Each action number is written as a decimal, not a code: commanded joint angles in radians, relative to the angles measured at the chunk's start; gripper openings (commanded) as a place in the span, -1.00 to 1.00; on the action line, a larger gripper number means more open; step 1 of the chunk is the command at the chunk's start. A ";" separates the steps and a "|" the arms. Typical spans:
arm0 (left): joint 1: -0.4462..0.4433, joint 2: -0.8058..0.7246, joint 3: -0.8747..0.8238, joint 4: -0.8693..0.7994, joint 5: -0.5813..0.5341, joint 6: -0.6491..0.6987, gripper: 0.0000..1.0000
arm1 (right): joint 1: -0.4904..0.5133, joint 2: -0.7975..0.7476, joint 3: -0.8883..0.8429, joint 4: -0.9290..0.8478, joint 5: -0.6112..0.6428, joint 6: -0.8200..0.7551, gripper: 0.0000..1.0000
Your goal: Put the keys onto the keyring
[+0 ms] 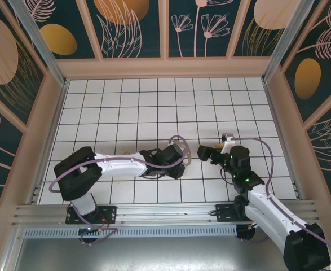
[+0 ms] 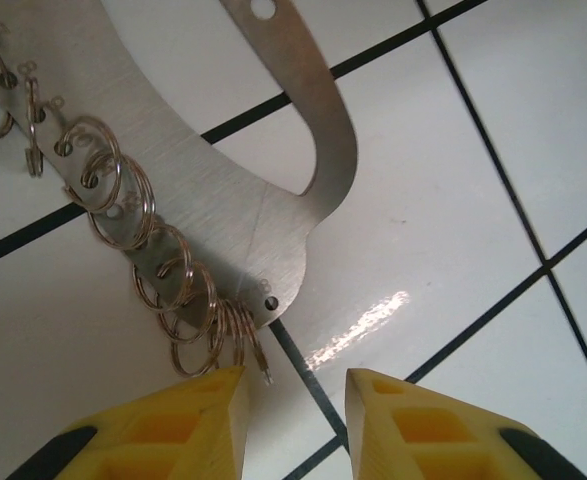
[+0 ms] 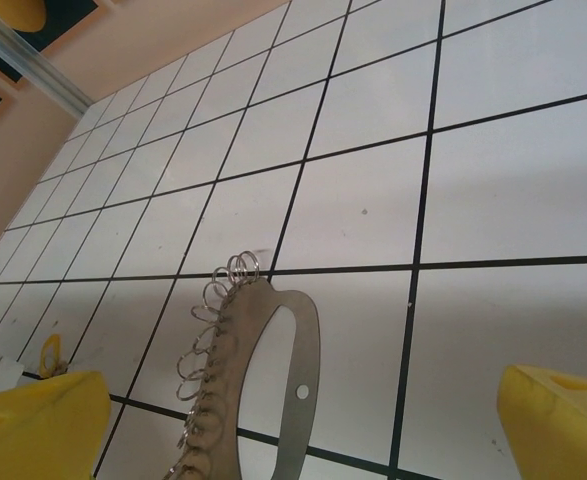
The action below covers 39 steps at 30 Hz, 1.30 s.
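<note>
Near the middle of the white tiled floor (image 1: 126, 107), in the overhead view, the left gripper (image 1: 184, 160) and the right gripper (image 1: 201, 151) point at each other from the left and right, close together. What lies between them can be made out from above as a thin grey plate. Seen from the left wrist, a thin brushed steel plate (image 2: 223, 210) is raised above the tiles and runs from the upper left of the frame down toward the centre. It has a long oval cutout with a rounded end, a narrow curved arm closing that cutout on the right, and small drilled holes along its edge. Silvery split rings (image 2: 123, 195) hang through those holes in an overlapping row down the plate's left edge. The lowest rings sit just above the inner tip of the left gripper's (image 2: 295, 378) left-hand finger. Its yellow fingers (image 2: 208, 420) stand somewhat apart with bare tile and a black grout line in the gap, pinching nothing. From the right wrist, the same plate (image 3: 231, 350) rises from the bottom centre with its split rings (image 3: 216, 292) fringing the left edge. The right gripper (image 3: 303, 378) is spread wide, its yellow tips in the lower corners well clear of the plate.
</note>
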 commanded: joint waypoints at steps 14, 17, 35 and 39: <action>-0.009 0.045 0.027 -0.007 -0.052 -0.024 -0.41 | -0.019 -0.017 -0.013 0.018 -0.027 0.024 0.98; -0.009 0.053 0.049 -0.015 -0.085 -0.021 -0.41 | -0.020 -0.018 -0.015 0.019 -0.027 0.026 0.98; -0.009 0.113 0.092 -0.016 -0.140 -0.008 -0.50 | -0.028 -0.028 -0.019 0.018 -0.033 0.027 0.98; -0.009 0.117 0.083 -0.006 -0.133 -0.010 -0.59 | -0.030 -0.035 -0.020 0.016 -0.033 0.027 0.98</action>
